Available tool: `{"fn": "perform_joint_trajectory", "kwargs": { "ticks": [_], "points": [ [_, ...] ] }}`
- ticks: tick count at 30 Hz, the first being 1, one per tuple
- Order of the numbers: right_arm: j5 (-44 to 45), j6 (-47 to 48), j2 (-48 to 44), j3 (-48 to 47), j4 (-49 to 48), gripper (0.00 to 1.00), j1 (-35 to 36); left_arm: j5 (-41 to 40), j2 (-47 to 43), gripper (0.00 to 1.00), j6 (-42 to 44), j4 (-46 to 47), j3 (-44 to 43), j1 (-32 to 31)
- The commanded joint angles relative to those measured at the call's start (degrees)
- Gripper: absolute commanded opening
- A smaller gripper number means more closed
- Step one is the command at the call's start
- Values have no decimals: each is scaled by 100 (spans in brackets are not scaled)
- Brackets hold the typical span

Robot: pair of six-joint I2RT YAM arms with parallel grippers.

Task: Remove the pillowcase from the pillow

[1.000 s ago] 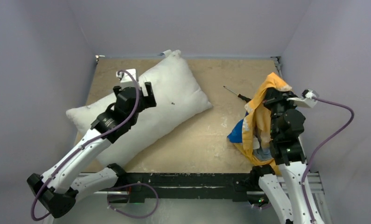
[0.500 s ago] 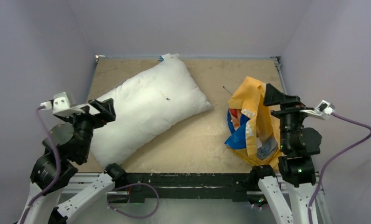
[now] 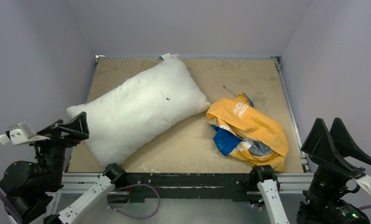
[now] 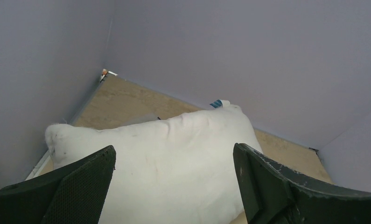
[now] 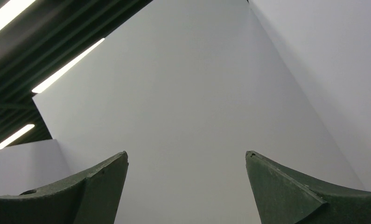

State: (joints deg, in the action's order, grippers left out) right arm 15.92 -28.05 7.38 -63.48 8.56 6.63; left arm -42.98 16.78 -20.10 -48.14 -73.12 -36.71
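Note:
The pillow [image 3: 141, 109] is bare, white and plump, and lies diagonally across the left half of the table. Apart from it, at the right, the orange-yellow pillowcase [image 3: 251, 128] lies crumpled on the board with blue lining showing. My left gripper [image 3: 75, 126] is pulled back past the table's near left corner. It is open and holds nothing. In the left wrist view the pillow [image 4: 174, 182] lies beyond the open left gripper [image 4: 174, 150]. My right gripper [image 3: 328, 122] is drawn back at the near right, open and empty. The right wrist view shows that gripper [image 5: 186, 155] against bare wall.
A thin screwdriver-like tool [image 3: 229, 90] lies on the wooden table [image 3: 192, 140] just behind the pillowcase. A small blue tag [image 3: 161, 57] sticks out at the pillow's far corner. Grey walls close in the table on three sides.
The right gripper opened and let go of the pillowcase, which dropped in a heap onto the table. Both arms pulled back to the near edge, the left one off the pillow.

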Motion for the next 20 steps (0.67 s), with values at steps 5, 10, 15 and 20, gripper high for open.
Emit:
{"fn": "perform_joint_trajectory", "kwargs": {
  "ticks": [5,10,15,20],
  "points": [
    [146,924,-154,143,47,99,-13,-148,-388,95,136,-19,164,15],
    [269,990,-267,319,-15,99,-13,-201,-365,95,142,-4,205,23],
    [329,1063,-216,311,-5,99,-11,-227,-311,95,155,-15,242,16],
    [404,1091,-175,326,-2,99,-12,-229,-305,95,129,47,341,23]
  ]
}}
